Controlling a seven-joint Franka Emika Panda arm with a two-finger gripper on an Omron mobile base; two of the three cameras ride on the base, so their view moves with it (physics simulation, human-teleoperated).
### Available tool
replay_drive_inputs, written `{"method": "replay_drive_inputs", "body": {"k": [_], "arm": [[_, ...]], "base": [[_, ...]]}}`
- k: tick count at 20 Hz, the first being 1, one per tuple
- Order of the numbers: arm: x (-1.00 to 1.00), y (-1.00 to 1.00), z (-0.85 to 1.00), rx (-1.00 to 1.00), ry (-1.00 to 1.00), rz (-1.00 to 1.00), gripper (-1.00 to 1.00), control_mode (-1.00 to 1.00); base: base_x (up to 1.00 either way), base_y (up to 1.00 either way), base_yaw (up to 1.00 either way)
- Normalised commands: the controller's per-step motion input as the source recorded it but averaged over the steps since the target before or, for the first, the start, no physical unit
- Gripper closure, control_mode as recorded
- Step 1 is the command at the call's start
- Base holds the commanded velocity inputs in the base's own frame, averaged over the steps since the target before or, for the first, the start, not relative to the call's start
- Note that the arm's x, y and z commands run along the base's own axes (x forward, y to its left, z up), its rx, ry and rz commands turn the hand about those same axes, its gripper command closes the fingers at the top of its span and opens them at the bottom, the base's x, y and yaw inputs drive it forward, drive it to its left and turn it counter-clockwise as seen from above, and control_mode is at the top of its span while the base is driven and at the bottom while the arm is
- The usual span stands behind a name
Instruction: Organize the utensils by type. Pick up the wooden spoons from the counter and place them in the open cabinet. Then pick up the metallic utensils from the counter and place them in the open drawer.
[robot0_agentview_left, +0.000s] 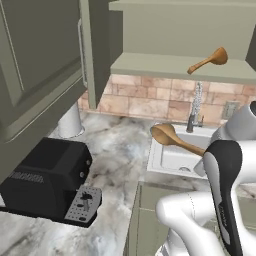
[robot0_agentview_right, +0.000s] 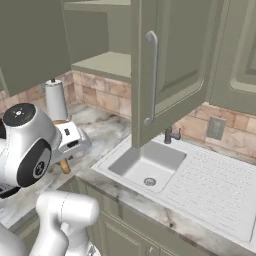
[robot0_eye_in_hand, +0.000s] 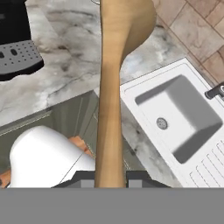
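Gripper (robot0_eye_in_hand: 110, 177) pinched a wooden spoon (robot0_eye_in_hand: 114, 83) by its handle, bowl toward frame top | second wooden spoon (robot0_agentview_left: 209, 60) lay on the cabinet (robot0_agentview_left: 175, 67) shelf, upper right of left base view | held spoon hung mid-frame, shelf above it.

Seen along the gripper (robot0_eye_in_hand: 110, 177): a wooden spoon (robot0_eye_in_hand: 114, 83) clamped by its handle between the two dark fingertips (robot0_eye_in_hand: 85, 176), running straight up the middle, round bowl at the top edge. Below and behind the spoon: grey-white marbled counter (robot0_eye_in_hand: 74, 65), with a black appliance and its perforated grey tray (robot0_eye_in_hand: 17, 54) at the upper left and brown tile backsplash (robot0_eye_in_hand: 197, 30) at the upper right. At the right, a white sink (robot0_eye_in_hand: 175, 118) with round drain, ribbed drainboard toward the lower corner, and a bit of dark tap (robot0_eye_in_hand: 216, 91) at the edge; olive-green cabinet fronts (robot0_eye_in_hand: 72, 118) under the counter edge.
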Motion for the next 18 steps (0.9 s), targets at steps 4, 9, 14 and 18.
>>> {"method": "replay_drive_inputs", "body": {"k": [4, 9, 14, 18], "arm": [[0.00, 0.00, 0.00, 0.00, 0.00, 0.00, 1.00, 1.00], [0.06, 0.00, -0.02, -0.04, -0.03, 0.11, 1.00, -1.00], [0.18, 0.00, 0.00, -0.09, -0.02, 0.03, 1.00, -1.00], [0.19, 0.00, 0.01, -0.07, 0.00, -0.06, 1.00, -1.00]], "base": [[0.14, 0.00, 0.29], [0.05, 0.00, 0.11], [0.00, 0.00, 0.00], [0.00, 0.00, 0.00]]}}
